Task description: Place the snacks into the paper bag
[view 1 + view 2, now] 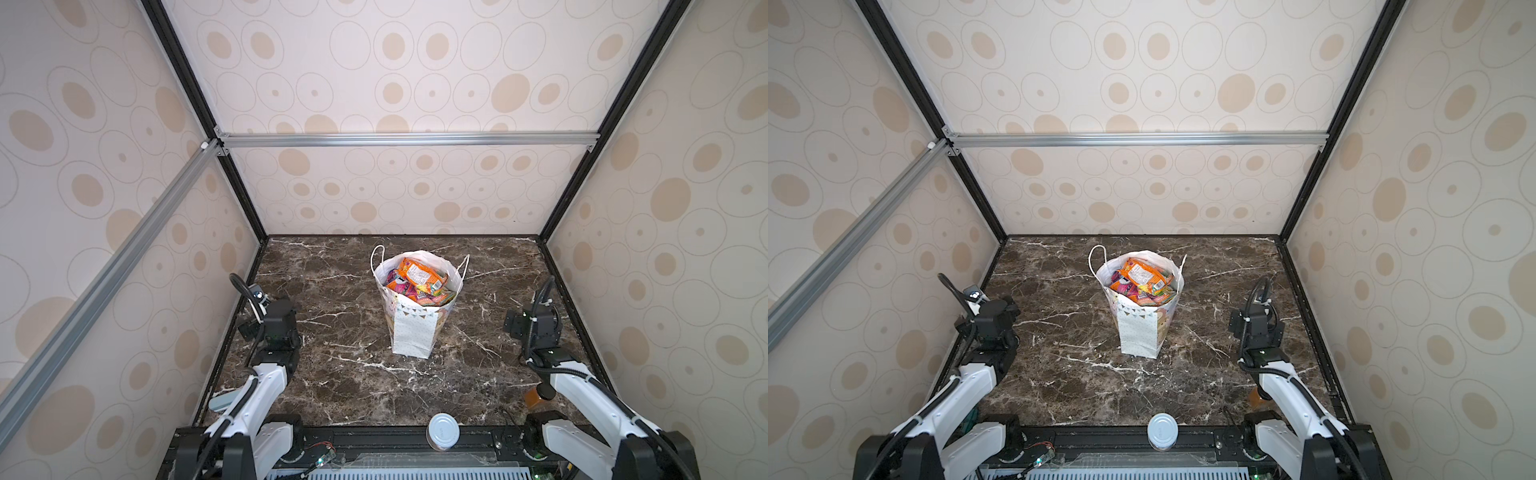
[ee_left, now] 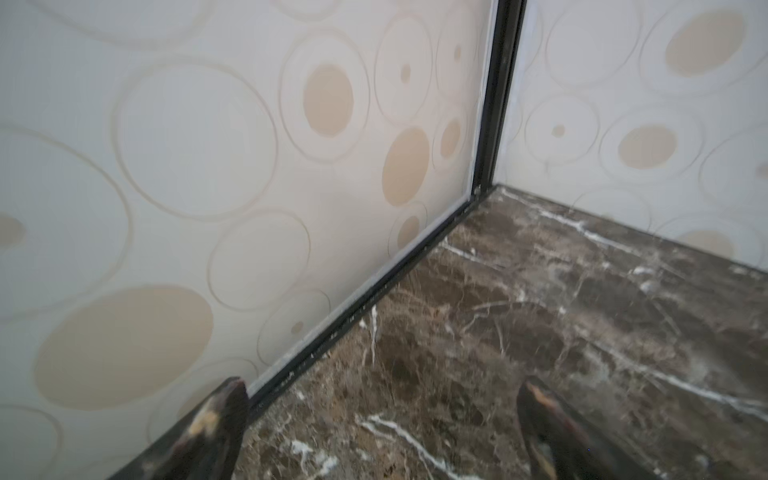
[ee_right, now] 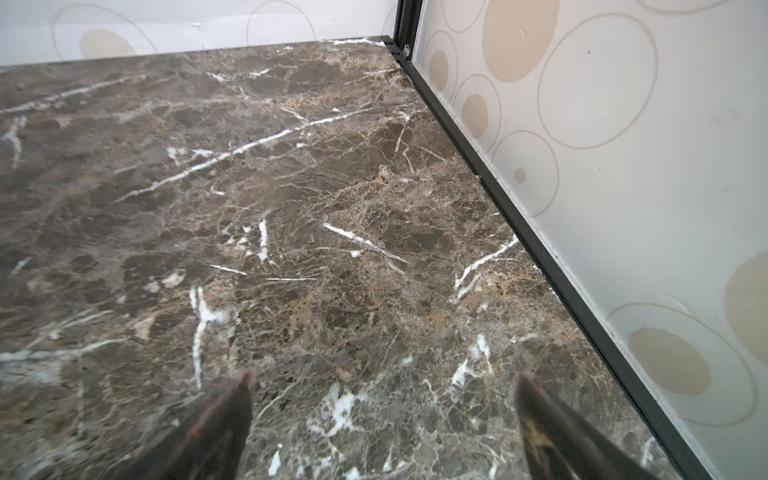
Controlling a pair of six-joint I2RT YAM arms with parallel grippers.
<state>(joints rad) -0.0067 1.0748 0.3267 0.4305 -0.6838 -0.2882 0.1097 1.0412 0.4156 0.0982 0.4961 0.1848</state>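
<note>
- In both top views the paper bag (image 1: 413,332) stands upright near the middle of the marble table (image 1: 332,395), a little toward the back wall.
- The snacks (image 1: 417,280) lie heaped inside the bag, close to its rim, with an orange packet on top.
- The left arm (image 1: 266,382) and the right arm (image 1: 577,382) sit at either side of the table, each well apart from the bag.
- A silver-lidded can (image 1: 444,430) stands at the front edge. An amber bottle (image 1: 536,398) is partly hidden behind the right arm.
- In the left wrist view the left gripper (image 2: 382,386) is released: its fingers are spread wide over bare table, just beside the wall (image 2: 208,166).
- In the right wrist view the right gripper (image 3: 385,380) is likewise released, fingers wide apart, with only marble showing between them.
</note>
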